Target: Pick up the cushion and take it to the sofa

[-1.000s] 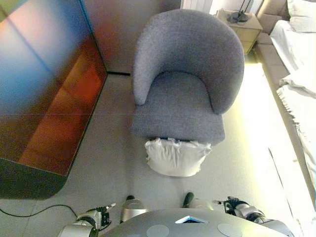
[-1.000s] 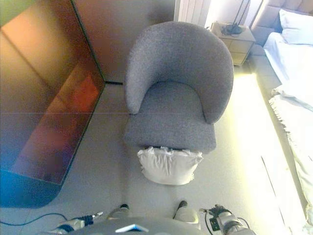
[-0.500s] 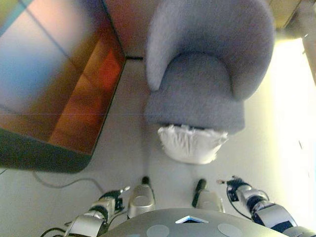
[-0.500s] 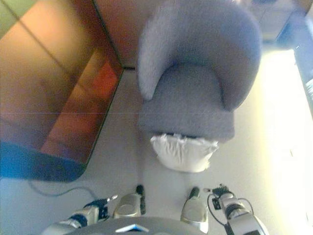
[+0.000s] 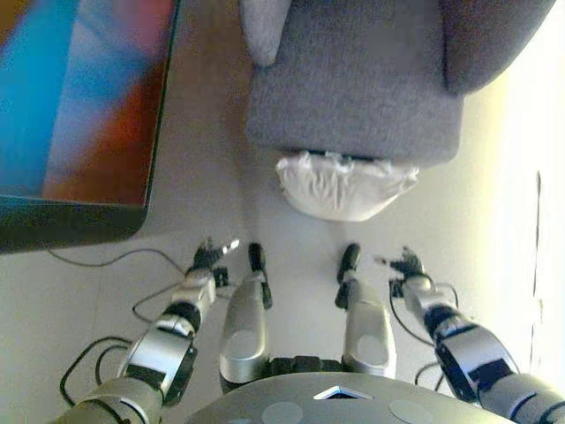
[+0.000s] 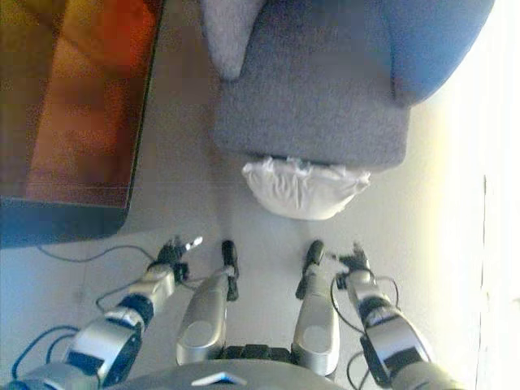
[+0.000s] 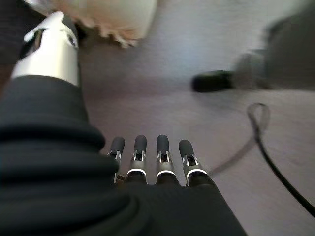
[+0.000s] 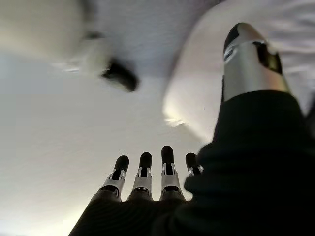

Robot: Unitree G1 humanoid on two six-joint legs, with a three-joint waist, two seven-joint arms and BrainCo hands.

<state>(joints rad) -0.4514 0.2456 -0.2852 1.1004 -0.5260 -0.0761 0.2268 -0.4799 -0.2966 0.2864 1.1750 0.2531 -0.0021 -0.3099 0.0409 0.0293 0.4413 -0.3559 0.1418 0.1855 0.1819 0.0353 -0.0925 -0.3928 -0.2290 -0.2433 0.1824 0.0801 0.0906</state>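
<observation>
- Cushion (image 5: 344, 185): white, crumpled, lying on the pale floor (image 5: 106, 291), tucked against the front edge of the grey armchair (image 5: 353, 79), partly under the seat edge.
- Left hand (image 5: 210, 256): low over the floor, near side of the cushion and off to its left, apart from it; fingers (image 7: 162, 147) straight in a row, thumb (image 7: 51, 46) held apart, holding nothing.
- Right hand (image 5: 404, 265): over the floor on the near right of the cushion, apart from it; fingers (image 8: 143, 167) straight, thumb (image 8: 251, 56) spread wide, empty; cushion's white cloth visible past the thumb in the right wrist view.
- Dark glossy panel (image 5: 79, 106): at the left, beside the armchair, showing orange and blue reflections.
- Bright sunlit strip of floor along the right side.
</observation>
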